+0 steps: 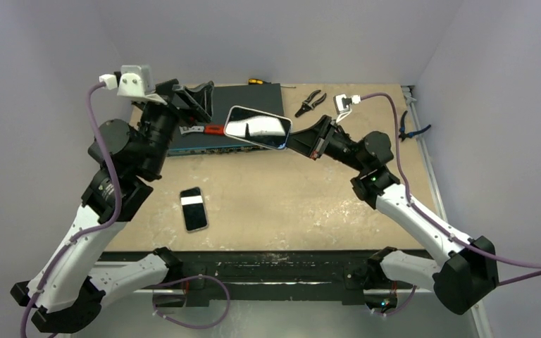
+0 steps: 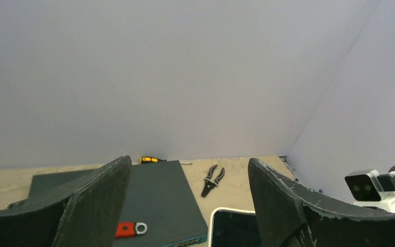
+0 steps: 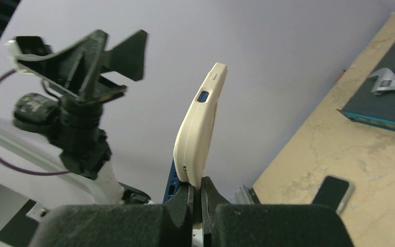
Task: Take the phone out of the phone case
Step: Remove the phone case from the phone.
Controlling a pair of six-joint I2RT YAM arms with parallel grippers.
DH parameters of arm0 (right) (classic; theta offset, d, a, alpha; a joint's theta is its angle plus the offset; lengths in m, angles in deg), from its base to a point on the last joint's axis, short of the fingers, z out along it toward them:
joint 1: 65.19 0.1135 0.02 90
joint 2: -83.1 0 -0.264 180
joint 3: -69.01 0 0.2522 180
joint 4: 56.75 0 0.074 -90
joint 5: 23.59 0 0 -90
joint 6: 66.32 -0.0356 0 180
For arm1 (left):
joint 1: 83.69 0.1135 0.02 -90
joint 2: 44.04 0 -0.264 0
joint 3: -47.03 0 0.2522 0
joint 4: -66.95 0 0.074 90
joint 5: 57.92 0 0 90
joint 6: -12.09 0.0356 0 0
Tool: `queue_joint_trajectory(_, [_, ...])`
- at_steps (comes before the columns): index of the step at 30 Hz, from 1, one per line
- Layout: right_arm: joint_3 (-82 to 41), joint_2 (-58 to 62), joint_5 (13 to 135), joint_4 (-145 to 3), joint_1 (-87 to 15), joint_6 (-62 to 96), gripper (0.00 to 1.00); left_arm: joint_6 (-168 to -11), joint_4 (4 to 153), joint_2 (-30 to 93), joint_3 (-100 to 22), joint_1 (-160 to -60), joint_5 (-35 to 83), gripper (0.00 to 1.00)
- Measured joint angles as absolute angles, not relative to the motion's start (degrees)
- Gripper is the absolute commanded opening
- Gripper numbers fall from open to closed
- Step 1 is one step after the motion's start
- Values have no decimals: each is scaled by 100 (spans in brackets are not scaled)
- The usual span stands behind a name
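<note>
Cream phone case [image 3: 195, 139] pinched at edge by right gripper [image 3: 198, 193]; left gripper [image 2: 189, 175] jaws wide apart, holding nothing

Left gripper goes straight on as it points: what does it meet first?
Probably the back wall; the cased phone, pinched by the right gripper, is lower and off to the right; depth unclear.

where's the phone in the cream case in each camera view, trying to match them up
Top external: the cased phone sits upper middle, held up by the right gripper.
Left wrist: only its corner shows at the bottom edge, between the left gripper's open fingers.
Right wrist: centre, edge-on, pinched at its lower end.
Shared landmark: the dark flat box, in all three views.
</note>
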State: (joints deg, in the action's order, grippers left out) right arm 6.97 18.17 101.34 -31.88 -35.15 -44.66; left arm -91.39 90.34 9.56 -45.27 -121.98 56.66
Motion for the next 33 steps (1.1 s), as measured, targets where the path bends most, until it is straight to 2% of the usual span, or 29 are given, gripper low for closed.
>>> queue_joint_trajectory(4, [621,1869,9905,-4032,-3550,-4031,0,-8446,9327,1330,-5176,-12202,5520,81])
queue_joint_trajectory(8, [621,1845,9675,-4716,-3635,-3751,0,-7970,9585,1606,-5176,-12429,5419,82])
queue_joint_trajectory(18, [424,1491,9131,-5876,-3676,-3244,0,-6756,10553,2836,-5185,-14390,6245,81])
queue_joint_trajectory(33, [158,1399,8961,-6510,-3676,-3021,0,-6313,11692,3853,-5703,-14930,6879,78])
